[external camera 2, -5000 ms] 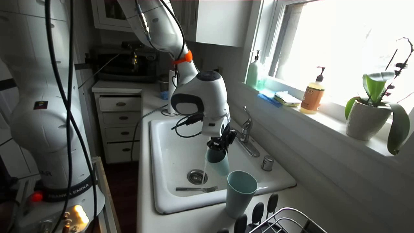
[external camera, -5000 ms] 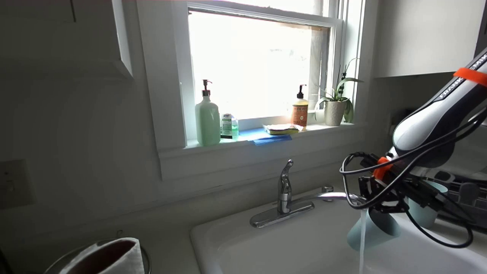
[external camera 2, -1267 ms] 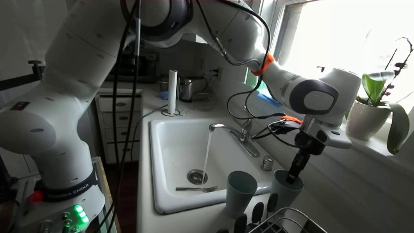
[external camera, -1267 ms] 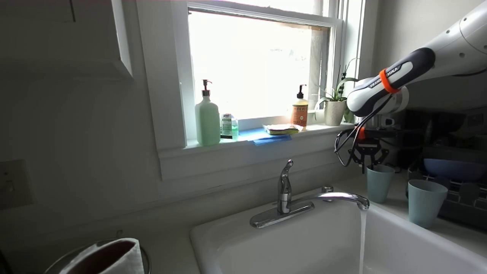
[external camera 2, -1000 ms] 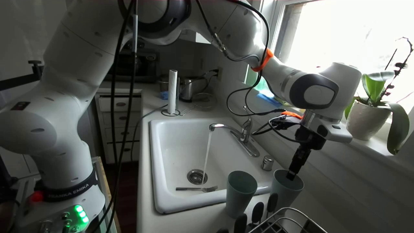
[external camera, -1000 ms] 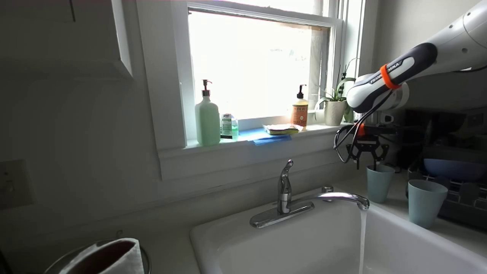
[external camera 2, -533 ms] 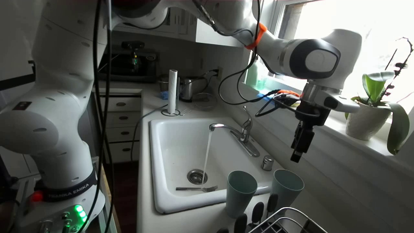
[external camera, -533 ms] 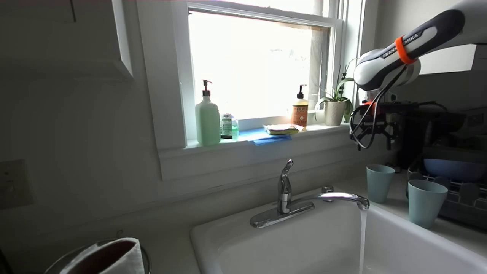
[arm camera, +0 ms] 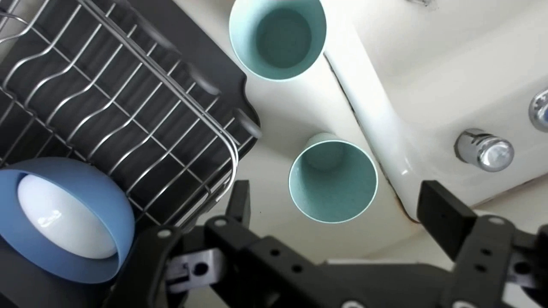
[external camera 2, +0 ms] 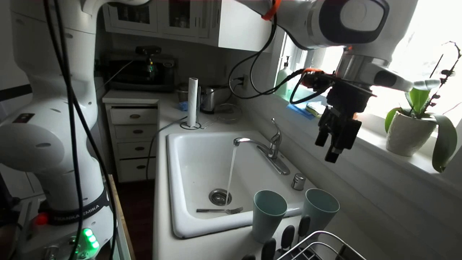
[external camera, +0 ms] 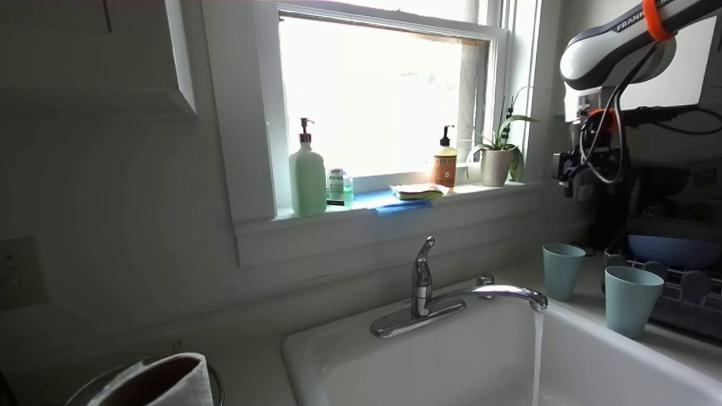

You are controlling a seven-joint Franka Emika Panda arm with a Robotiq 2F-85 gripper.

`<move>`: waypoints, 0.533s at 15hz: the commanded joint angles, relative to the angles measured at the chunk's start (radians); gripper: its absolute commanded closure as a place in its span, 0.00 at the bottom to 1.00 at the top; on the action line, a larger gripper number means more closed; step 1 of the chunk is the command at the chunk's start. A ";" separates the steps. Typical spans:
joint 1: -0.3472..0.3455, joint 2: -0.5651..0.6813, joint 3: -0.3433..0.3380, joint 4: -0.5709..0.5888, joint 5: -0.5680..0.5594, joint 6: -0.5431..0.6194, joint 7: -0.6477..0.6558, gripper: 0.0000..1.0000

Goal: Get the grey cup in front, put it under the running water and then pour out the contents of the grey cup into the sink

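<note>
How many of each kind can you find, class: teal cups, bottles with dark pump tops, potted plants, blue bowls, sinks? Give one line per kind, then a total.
Teal cups: 2
Bottles with dark pump tops: 2
Potted plants: 1
Blue bowls: 1
Sinks: 1
Total: 7
</note>
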 commanded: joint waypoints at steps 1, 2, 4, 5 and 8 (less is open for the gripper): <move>0.001 -0.119 -0.003 -0.076 -0.023 -0.050 -0.076 0.00; -0.002 -0.045 -0.004 -0.014 -0.002 -0.033 -0.042 0.00; -0.002 -0.062 -0.004 -0.016 -0.002 -0.037 -0.045 0.00; -0.001 -0.059 -0.004 -0.016 -0.002 -0.037 -0.045 0.00; -0.001 -0.043 -0.004 -0.016 -0.002 -0.036 -0.045 0.00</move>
